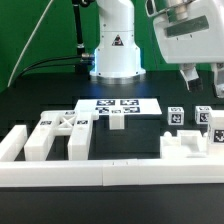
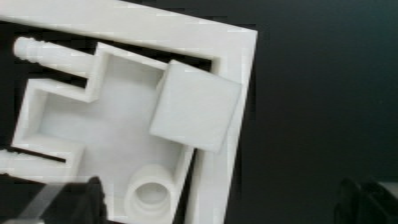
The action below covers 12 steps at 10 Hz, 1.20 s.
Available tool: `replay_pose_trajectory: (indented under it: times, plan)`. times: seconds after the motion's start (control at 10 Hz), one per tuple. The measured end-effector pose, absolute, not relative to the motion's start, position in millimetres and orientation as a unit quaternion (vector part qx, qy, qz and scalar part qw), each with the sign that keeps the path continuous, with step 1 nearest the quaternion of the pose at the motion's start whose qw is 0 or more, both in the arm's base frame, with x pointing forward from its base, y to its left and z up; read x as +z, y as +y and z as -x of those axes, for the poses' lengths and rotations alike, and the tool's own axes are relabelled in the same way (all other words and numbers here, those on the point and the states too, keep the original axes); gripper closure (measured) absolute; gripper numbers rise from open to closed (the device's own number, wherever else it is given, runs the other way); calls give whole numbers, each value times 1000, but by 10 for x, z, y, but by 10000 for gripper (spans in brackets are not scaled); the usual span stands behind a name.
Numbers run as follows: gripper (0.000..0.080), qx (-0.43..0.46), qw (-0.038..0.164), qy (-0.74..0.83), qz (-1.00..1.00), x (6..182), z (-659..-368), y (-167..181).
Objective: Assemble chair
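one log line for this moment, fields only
jaws: open, empty | where: above parts at exterior view's right | other chair parts: lying by rail

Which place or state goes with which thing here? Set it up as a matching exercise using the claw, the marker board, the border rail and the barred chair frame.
Things:
A. dark-fingered two-finger claw
B. thin flat white marker board
C. long low white border rail
D. white barred plastic chair frame

Places or states:
1. runs along the table's near edge
2. lies at the exterior view's left, just behind the rail
3. hangs open in the air at the exterior view's right
4. lies flat mid-table, in front of the arm's white base

Pairs: A-3, B-4, C-1, D-2
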State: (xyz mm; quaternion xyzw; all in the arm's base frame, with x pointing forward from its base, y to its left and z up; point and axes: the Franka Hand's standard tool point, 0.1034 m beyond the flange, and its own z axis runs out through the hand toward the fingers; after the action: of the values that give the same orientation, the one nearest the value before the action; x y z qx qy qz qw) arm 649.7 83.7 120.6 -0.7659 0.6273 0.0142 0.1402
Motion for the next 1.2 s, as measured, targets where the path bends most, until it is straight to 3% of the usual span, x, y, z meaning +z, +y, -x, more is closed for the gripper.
replay_pose_trajectory:
  times: [0.2, 0.4, 1.0, 1.2]
  plan:
    - [150, 2, 139, 585, 799, 1105, -6411, 675]
    - [150, 1, 124, 514, 849, 989, -6206, 438]
    - [150, -26, 110, 295, 949, 929, -6092, 385]
    - [150, -12, 93, 199, 976, 713, -5840, 153]
